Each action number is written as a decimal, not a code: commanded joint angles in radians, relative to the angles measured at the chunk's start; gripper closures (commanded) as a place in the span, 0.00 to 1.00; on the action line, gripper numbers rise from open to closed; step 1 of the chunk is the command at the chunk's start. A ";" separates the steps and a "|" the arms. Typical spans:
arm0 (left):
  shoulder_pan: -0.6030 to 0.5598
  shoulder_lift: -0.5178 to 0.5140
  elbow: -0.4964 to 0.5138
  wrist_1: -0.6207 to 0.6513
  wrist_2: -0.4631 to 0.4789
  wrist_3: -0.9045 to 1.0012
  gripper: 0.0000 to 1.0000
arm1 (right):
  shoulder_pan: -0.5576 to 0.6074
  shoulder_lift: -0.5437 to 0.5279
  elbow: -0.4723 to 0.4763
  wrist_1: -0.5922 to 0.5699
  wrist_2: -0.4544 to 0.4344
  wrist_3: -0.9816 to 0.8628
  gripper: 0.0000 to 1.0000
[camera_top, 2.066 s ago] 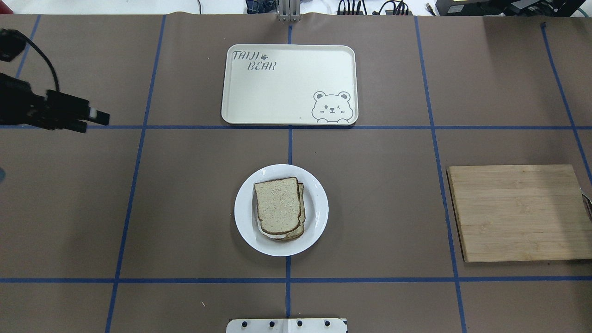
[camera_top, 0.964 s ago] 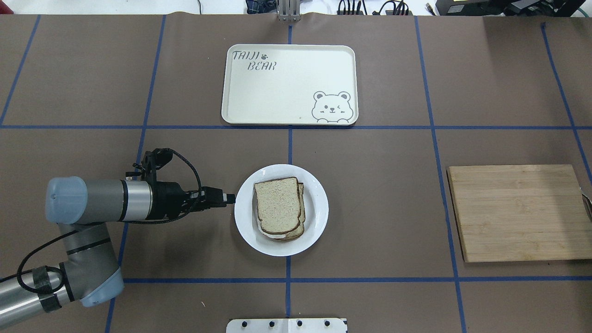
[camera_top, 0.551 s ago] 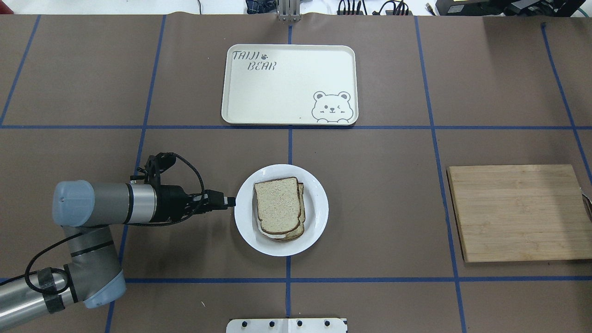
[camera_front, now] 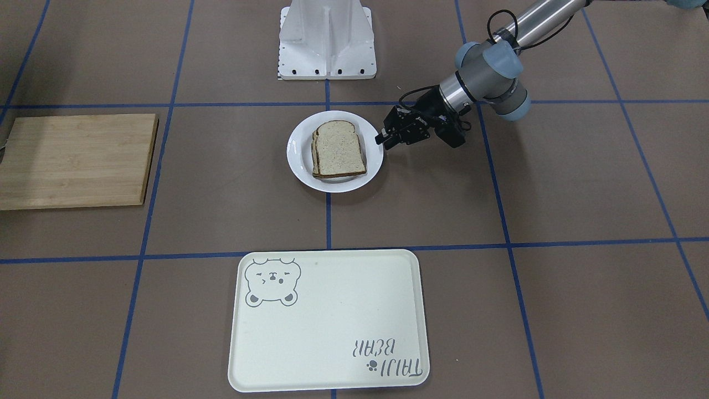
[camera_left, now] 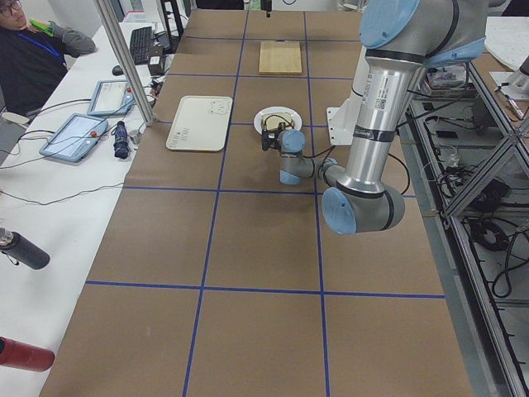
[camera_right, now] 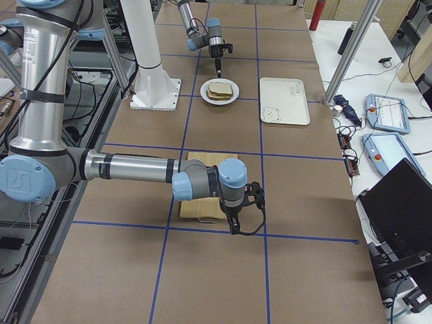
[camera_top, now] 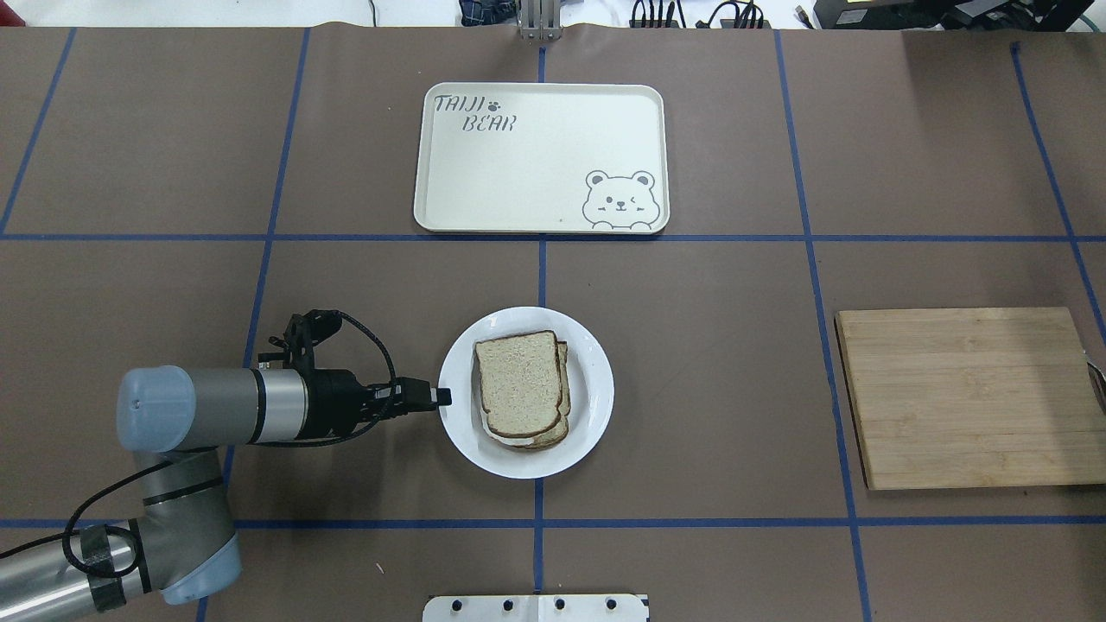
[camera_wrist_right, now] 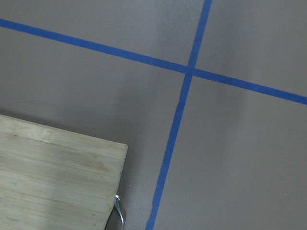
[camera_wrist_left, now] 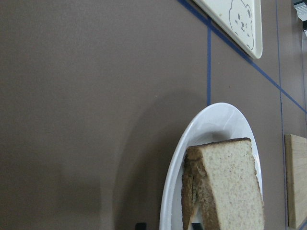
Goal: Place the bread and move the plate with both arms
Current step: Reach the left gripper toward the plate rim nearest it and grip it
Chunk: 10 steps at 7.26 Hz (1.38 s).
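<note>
My left gripper [camera_top: 441, 396] sits at the white plate's [camera_top: 596, 390] left rim; it is partly open. The bread [camera_top: 518, 383] tops the stack there. The right gripper [camera_right: 233, 227] hangs over the bamboo cutting board [camera_top: 968, 397], its opening unreadable.

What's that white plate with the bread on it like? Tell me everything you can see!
The plate is round, plain white and shiny, with a shallow raised rim. It lies flat on the brown table cover, across a blue tape line, nearer the robot than the bear tray. Stacked bread slices sit on it, with a bare slice on top. The left gripper is at its rim, coming in from the side. It is not gripping the rim.
</note>
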 commanded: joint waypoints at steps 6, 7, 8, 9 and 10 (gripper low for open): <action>0.063 -0.047 0.027 -0.002 0.076 -0.040 0.86 | 0.000 0.001 -0.001 0.000 0.001 0.000 0.00; 0.063 -0.047 0.027 -0.002 0.076 -0.040 1.00 | 0.000 0.001 -0.001 0.001 0.001 0.000 0.00; 0.063 -0.047 0.026 -0.002 0.076 -0.043 1.00 | 0.000 0.001 -0.001 0.001 0.000 0.000 0.00; 0.064 -0.049 0.021 -0.003 0.074 -0.105 1.00 | 0.000 0.001 -0.001 0.001 0.000 -0.002 0.00; 0.066 -0.052 0.013 -0.005 0.074 -0.121 1.00 | 0.000 0.001 -0.001 0.003 0.000 0.000 0.00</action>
